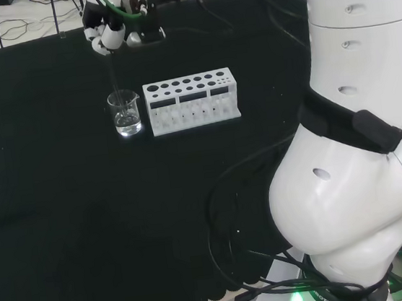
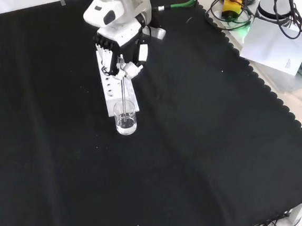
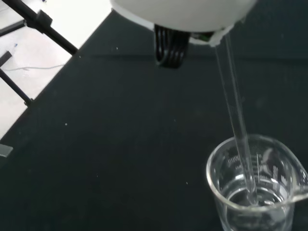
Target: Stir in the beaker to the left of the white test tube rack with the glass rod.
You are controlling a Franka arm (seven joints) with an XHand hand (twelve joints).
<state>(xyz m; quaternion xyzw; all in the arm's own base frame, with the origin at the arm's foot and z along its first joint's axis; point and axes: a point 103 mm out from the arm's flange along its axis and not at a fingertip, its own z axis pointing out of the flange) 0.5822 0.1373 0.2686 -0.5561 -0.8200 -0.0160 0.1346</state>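
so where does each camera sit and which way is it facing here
Head view: behind and above the arm's base, looking over the white links at the bench; the hand holds the glass rod over the beaker left of the white rack.
Front view: opposite the arm, looking down on the cloth; the hand enters from the top.
Wrist view: at the wrist, looking past the palm down the glass rod into the beaker.
All share rod and beaker.
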